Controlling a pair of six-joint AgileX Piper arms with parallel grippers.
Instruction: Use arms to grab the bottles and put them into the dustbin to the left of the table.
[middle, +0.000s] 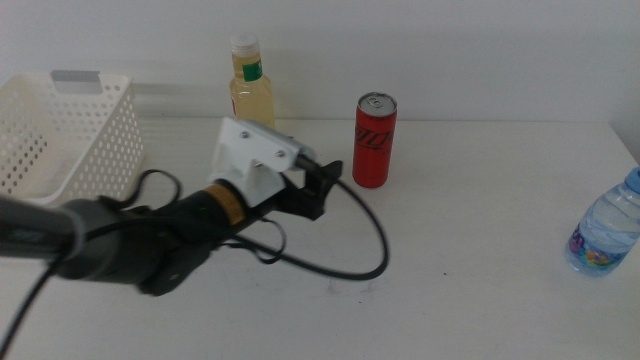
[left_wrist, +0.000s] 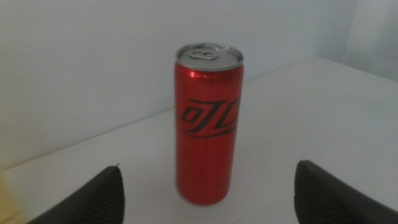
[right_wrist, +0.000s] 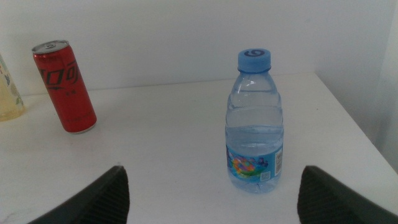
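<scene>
The left claw (middle: 322, 190), spread wide, faces the upright red can (middle: 375, 140) near the counter's (middle: 480, 230) back edge; the right claw (right_wrist: 211, 205) waits released.

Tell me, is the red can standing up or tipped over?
Standing up. The can sits on its base on the table, silver top facing up, just ahead of the open left claw.

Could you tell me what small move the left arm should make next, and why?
Probably ease the left tool forward until its open jaws pass either side of the red can. The can stands upright, centred ahead of the jaws in the left wrist view, with nothing gripped yet.
</scene>
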